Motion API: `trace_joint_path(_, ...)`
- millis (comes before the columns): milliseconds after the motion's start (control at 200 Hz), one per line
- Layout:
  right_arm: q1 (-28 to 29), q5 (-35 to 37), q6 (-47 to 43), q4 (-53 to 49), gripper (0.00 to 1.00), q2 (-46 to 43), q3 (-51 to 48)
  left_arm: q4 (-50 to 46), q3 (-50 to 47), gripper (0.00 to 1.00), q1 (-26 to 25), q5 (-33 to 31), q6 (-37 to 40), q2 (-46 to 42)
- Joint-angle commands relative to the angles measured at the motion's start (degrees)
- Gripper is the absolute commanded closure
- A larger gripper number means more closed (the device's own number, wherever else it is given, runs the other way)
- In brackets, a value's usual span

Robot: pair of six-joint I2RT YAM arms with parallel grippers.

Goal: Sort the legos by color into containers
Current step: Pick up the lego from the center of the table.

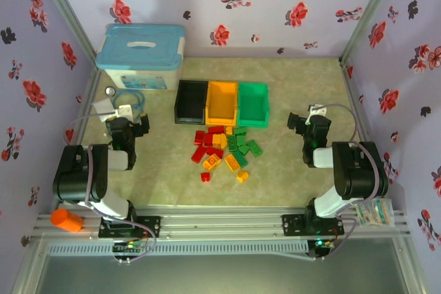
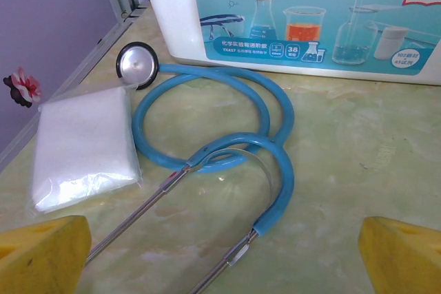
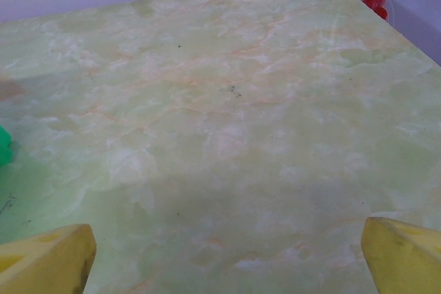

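The legos lie in a loose pile of red, yellow-orange and green bricks at the table's middle. Just behind them the three containers stand side by side: black, orange-yellow and green. My left gripper hovers left of the pile, open, its yellow fingertips wide apart over a blue stethoscope. Right of the pile, my right gripper is open over bare tabletop, with nothing between its fingertips. A sliver of the green bin shows at the left edge of the right wrist view.
A large white box with a light-blue lid stands at the back left. A white packet lies beside the stethoscope. An orange cylinder rests on the front rail at the left. Flowered walls close in three sides.
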Motion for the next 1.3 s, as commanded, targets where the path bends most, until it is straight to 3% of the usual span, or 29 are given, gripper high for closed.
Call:
trace_joint_path(0, -0.32, -0.48, -0.57, 0.87, 0.01, -0.22, 0.42, 0.11, 0.36, 0.0, -0.09, 0.43, -0.16, -0.67)
trace_joint_path(565, -0.27, -0.46, -0.74, 0.97, 0.01, -0.29, 0.3, 0.04, 0.44, 0.0, -0.14, 0.31, -0.02, -0.63)
trace_joint_path(710, 0.37, -2.08, -2.56, 5.77, 0.01, -4.45, -3.31, -2.67, 0.1, 0.0, -6.8, -14.69, 3.36, -6.76)
trace_joint_path(785, 1.91, -0.69, -3.42, -4.63, 0.01, -16.47, -3.14, -14.53, 4.6, 0.0, -10.73, -21.35, 4.04, -12.05)
trace_joint_path(865, 2.53, -0.72, 0.62, -18.59, 0.01, -28.65, 1.3, -29.2, 11.41, 0.0, -12.26, -23.18, -2.58, -15.88)
trace_joint_path(910, 2.54, 1.56, 7.7, -27.35, 0.01, -33.53, 5.06, -37.35, 15.53, 0.0, -12.38, -22.71, -8.77, -17.07)
trace_joint_path(960, 2.45, 7.99, 19.01, -45.55, 0.01, -37.5, 9.99, -47.21, 20.31, 0.0, -12.15, -22.17, -17.47, -17.52)
trace_joint_path(995, 2.18, 13.48, 30.42, -55.52, 0.01, -39.08, 11.76, -53.05, 23.43, 0.0, -11.71, -17.17, -18.86, -17.53)
trace_joint_path(1055, -0.26, -2.92, 30.32, -56.7, 0.01, -40.81, 12.66, -60.8, 28.25, 0.0, -11.96, -8.2, -18.46, -17.67)
trace_joint_path(1090, 0.05, -7.17, 32.95, -58.6, 0.01, -41.09, 13.49, -63.22, 29.62, 0.0, -12.84, -5.6, -19.21, -17.98)
trace_joint_path(1155, 2.55, -9.27, 34.56, -61.14, 0.01, -41.72, 13.97, -66.75, 30.21, 0.01, -16.54, -4.98, -20.53, -19.41)
trace_joint_path(1295, 10.08, -4.9, 31.54, -70.07, 0.01, -42.66, 18.26, -74.95, 30.36, 0.03, -25.99, -4.82, -21.37, -20.81)
